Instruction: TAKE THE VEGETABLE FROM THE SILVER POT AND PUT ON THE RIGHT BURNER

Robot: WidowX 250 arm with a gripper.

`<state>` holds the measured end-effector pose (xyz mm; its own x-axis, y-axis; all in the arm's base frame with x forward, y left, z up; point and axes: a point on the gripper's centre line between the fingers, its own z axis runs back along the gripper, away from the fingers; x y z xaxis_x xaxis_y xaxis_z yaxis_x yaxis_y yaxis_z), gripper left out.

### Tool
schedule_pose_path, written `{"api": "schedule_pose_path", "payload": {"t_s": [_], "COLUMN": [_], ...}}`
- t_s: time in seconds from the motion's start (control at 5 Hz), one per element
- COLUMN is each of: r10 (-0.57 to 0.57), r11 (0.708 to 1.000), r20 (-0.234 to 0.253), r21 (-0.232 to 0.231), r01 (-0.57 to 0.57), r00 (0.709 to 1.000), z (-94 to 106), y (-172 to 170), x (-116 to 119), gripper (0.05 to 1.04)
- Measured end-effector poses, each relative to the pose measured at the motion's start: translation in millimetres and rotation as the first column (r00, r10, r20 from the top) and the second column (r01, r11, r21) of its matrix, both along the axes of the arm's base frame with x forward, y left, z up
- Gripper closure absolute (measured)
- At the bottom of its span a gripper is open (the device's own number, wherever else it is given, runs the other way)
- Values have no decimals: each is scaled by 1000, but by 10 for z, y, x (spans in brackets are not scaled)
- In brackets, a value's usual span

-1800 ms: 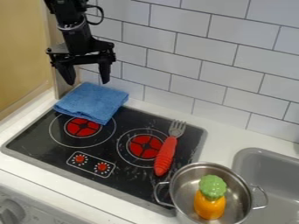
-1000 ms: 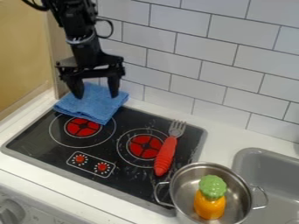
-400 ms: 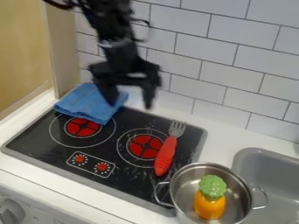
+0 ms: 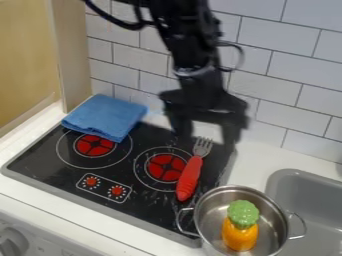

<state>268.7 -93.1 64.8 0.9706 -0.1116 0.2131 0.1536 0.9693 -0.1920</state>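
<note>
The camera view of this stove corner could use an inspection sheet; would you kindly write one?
Surface: black stovetop with pale scuffs, set in a white counter.
Job's things: green-and-orange vegetable inside the silver pot, at the stovetop's near right corner; right burner has no pot on it.
Clutter: red-handled fork overlapping the right burner's ring; blue cloth over the stovetop's back left corner.
Claw: open, over the stovetop's back right part; nothing seen in its grasp.
Cables: black cable looping out beside the arm; snags, nothing seen.
Surroundings: white tiled wall behind, wooden panel left, gray sink right.
</note>
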Motion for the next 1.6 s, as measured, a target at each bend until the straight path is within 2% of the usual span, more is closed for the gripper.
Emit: {"api": "schedule_pose_path", "payload": {"t_s": [0.6,1.2,1.4,1.6], "r10": [-120,-150,-161,-167], "r11": [992,985,982,979], "r20": [-66,-126,-134,-124], "r21": [27,70,80,93], "r01": [122,159,172,179], "r00": [991,981,978,978], "z": [-198,-436,-497,-514], "y": [-312,-362,-392,-401], "x": [-387,-507,-526,-514], "gripper": [84,84,122,429]}}
